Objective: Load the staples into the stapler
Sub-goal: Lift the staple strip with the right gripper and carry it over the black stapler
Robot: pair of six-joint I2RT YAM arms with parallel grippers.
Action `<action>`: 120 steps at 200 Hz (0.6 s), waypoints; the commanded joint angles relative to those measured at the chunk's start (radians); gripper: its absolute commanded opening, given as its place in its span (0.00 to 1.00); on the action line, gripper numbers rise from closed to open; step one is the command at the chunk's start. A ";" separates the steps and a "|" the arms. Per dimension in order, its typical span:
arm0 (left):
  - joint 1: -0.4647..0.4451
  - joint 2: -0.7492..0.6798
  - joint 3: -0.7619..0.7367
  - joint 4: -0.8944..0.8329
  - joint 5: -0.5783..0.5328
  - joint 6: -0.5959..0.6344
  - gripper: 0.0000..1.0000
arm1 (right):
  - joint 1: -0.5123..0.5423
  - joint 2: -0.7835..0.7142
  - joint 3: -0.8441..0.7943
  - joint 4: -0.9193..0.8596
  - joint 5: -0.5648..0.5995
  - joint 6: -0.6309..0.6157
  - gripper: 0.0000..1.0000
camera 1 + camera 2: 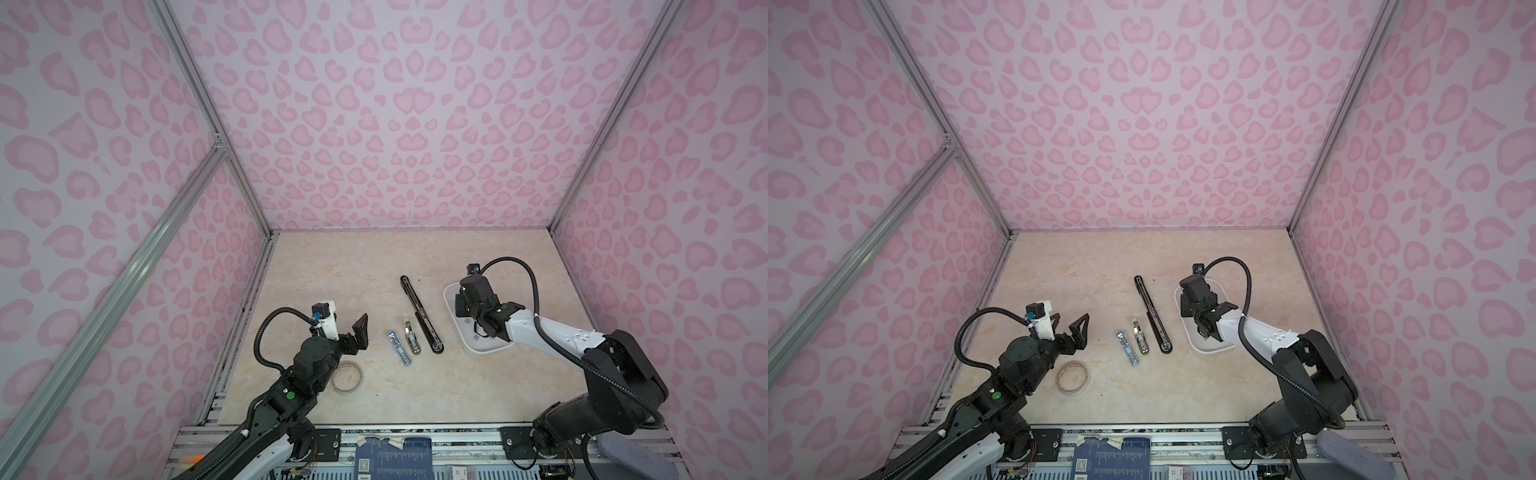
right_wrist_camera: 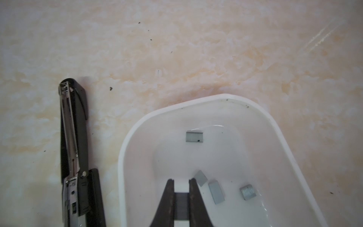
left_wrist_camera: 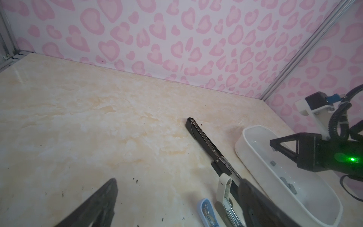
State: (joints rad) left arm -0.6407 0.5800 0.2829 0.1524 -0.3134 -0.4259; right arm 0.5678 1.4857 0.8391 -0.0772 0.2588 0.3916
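Your right gripper (image 2: 181, 181) is clamped on a strip of staples (image 2: 181, 204) above the white tray (image 2: 137, 125), your left gripper (image 3: 177, 179) spread wide above the beige marble table (image 1: 332, 266), with pink patterned walls (image 1: 395, 104) all round. More strips lie loose below the right fingers (image 2: 194, 196), and the black stapler (image 2: 76, 137) lies opened flat beside the tray
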 commanded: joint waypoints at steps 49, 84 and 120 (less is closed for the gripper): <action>0.001 -0.075 0.040 -0.170 0.042 -0.139 0.97 | 0.167 -0.187 -0.099 0.012 0.037 0.002 0.12; 0.001 -0.108 0.048 -0.264 0.056 -0.211 0.97 | 0.225 -0.230 -0.160 0.067 -0.015 0.033 0.11; 0.001 -0.164 0.054 -0.342 0.044 -0.234 0.97 | 0.268 -0.227 -0.203 0.101 -0.044 0.067 0.11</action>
State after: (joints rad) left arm -0.6407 0.4446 0.3199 -0.1253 -0.2604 -0.6220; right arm 0.8131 1.2545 0.6579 -0.0242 0.2375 0.4282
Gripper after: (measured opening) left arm 0.969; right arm 0.114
